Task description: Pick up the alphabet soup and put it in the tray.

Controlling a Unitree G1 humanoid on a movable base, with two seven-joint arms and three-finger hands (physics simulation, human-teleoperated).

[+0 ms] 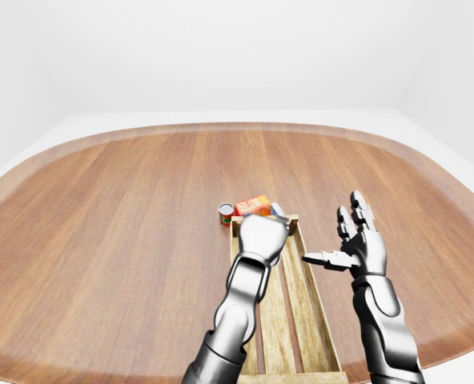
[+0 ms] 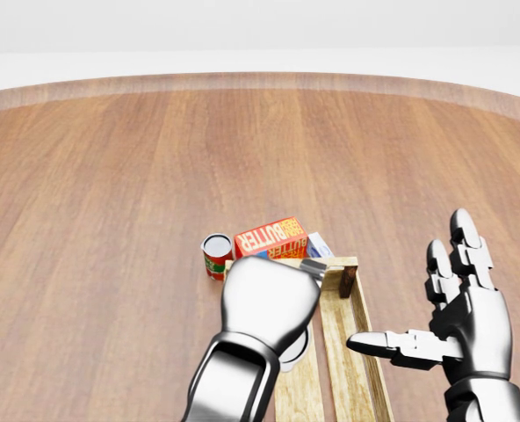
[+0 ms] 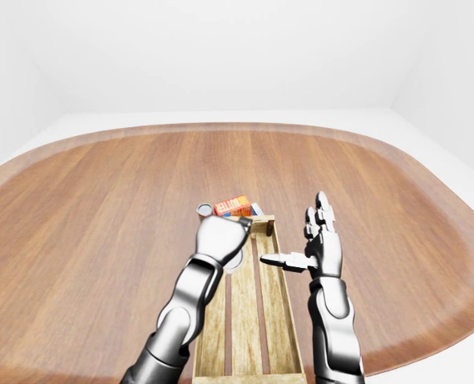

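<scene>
Left hand over tray's far end, soup can grasped.

Desk (image 2: pixel 111 176) fills the frame; slatted wooden tray (image 2: pixel 358 352) runs up from bottom centre. Left hand (image 2: pixel 269 303) is curled into a fist, holding the soup can; right hand (image 2: pixel 458 325) is splayed open, lower right. Butter box (image 2: pixel 270 237) lies above the tray. Another can (image 2: pixel 216 255) stands upright just left of the box, outside the tray. Judgement: keep hold of the can, lower it into the tray, then release.
</scene>
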